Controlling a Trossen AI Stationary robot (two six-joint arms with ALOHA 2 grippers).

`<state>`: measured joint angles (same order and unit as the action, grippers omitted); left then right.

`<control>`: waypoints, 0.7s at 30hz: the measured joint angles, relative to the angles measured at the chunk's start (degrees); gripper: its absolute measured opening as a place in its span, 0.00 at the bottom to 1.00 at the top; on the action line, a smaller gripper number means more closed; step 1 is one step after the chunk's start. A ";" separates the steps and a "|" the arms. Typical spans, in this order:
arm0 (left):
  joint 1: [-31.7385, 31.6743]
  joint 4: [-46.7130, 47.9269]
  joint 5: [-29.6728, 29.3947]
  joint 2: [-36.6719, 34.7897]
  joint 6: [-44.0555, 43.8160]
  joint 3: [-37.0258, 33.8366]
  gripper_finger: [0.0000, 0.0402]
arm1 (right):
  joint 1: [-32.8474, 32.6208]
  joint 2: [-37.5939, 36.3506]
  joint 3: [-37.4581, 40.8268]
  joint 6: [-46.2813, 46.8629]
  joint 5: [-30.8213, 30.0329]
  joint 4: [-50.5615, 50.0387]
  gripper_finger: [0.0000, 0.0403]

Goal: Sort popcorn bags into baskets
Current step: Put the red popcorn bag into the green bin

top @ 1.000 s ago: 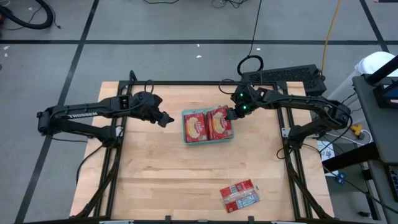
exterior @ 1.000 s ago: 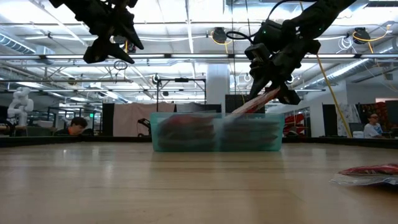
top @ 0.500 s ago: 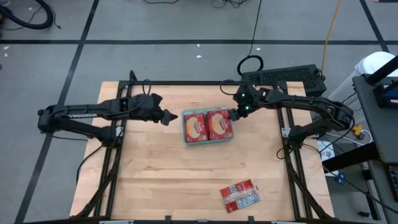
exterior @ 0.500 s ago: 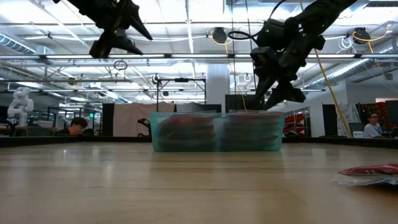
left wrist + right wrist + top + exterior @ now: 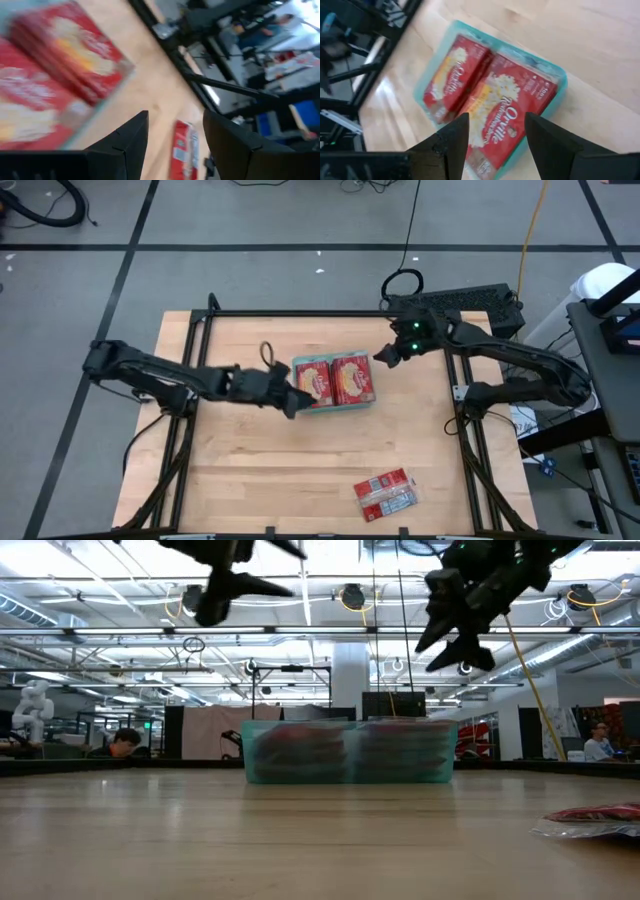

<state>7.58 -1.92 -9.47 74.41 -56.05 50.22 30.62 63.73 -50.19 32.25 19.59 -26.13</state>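
Observation:
The teal tray (image 5: 340, 409) stands at the table's middle far part, with two side-by-side stacks of red popcorn bags (image 5: 335, 380) lying flat in it, picture face up; the stacks also show in the right wrist view (image 5: 490, 110). My left gripper (image 5: 295, 405) is open and empty, above the tray's near left corner. My right gripper (image 5: 380, 358) is open and empty, raised just off the tray's far right corner. In the low view both grippers, the left (image 5: 235, 585) and the right (image 5: 450, 635), hang well above the tray (image 5: 350, 752). Loose bags (image 5: 385, 493) lie flat near the table's near right edge.
The loose bags also show in the left wrist view (image 5: 184, 150) and in the low view (image 5: 600, 818). Bare wood lies between the tray and those bags and over the table's left half. A black frame runs round the table's edges.
My right gripper has let go of a tilted packet over the tray's right stack; the packet now lies flat in the tray. The gripper has risen and drawn back toward the table's right edge. My left gripper has swung from left of the tray toward its near left corner.

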 joint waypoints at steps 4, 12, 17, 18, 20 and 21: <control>3.27 -12.05 -0.07 6.52 2.91 0.32 0.48 | -0.55 -4.19 -0.02 -0.47 0.06 -1.71 0.46; 7.66 -9.04 -1.16 18.62 13.52 13.22 0.48 | -3.13 -10.78 -0.02 -2.51 3.80 -4.15 0.46; 9.50 -3.54 -0.59 27.05 24.38 23.97 0.48 | -6.70 -14.08 -0.02 0.66 4.47 -4.35 0.46; 9.60 -3.01 -0.45 28.46 25.49 25.52 0.48 | -7.42 -14.76 -0.02 1.12 4.44 -4.49 0.46; 9.53 -2.75 -0.43 31.24 26.13 28.00 0.48 | -8.92 -16.09 -0.02 1.88 4.43 -5.26 0.46; 9.44 -2.70 -0.22 32.37 25.89 28.91 0.48 | -9.66 -16.71 -0.02 2.29 4.32 -5.89 0.46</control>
<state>17.02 -4.61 -9.69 106.78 -30.16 79.13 20.97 47.02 -50.22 34.54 23.92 -32.02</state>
